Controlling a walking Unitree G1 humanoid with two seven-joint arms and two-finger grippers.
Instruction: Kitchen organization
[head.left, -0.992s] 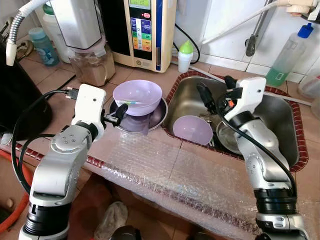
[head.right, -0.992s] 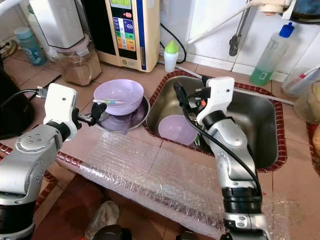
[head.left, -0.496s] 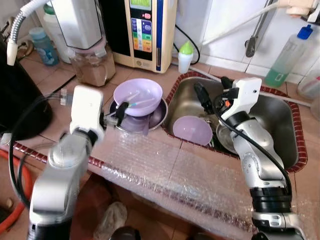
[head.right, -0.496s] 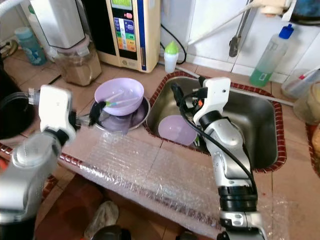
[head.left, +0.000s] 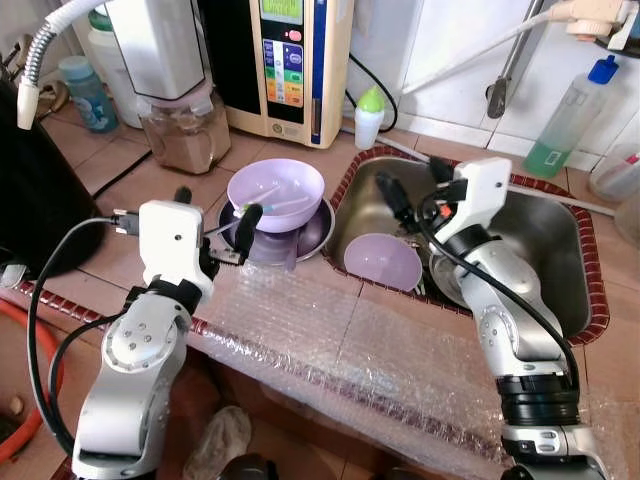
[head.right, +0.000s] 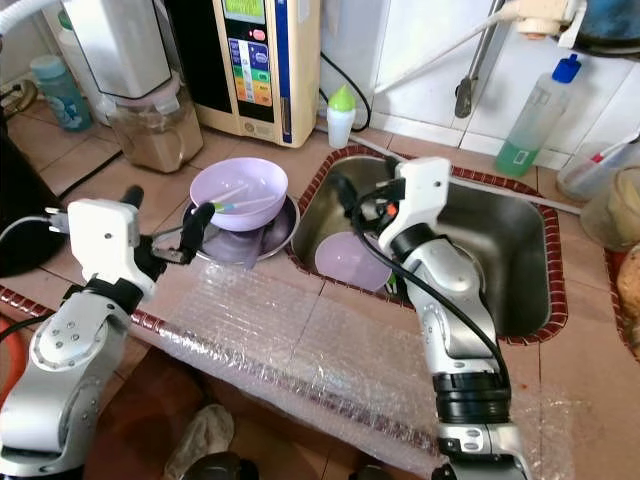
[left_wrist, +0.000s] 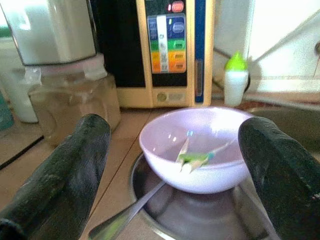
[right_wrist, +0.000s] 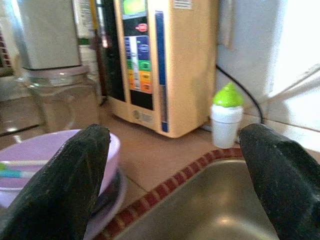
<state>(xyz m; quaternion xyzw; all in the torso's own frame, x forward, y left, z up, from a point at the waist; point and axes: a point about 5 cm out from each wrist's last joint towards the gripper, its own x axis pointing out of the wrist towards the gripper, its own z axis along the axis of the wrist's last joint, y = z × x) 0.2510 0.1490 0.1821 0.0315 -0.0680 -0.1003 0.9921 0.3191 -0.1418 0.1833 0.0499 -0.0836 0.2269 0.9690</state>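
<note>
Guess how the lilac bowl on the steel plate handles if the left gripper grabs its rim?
Lilac bowl looks like thin plastic: probably light, rim may flex. Perched on a steel plate, it could slide. Loose utensils inside would likely shift if tilted. Left gripper is open.

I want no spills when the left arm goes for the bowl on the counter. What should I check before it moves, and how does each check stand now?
1. Left hand open, fingers apart: ok.
2. Hand lined up with the bowl: ok, in the left wrist view the bowl sits between the fingers.
3. Bowl free of loose items: not ok, utensils lie inside.
4. Bowl on a steady base: cannot tell, it rests on a steel dish with a spoon under it.
5. Right hand out of the way: ok, it is over the sink.
</note>
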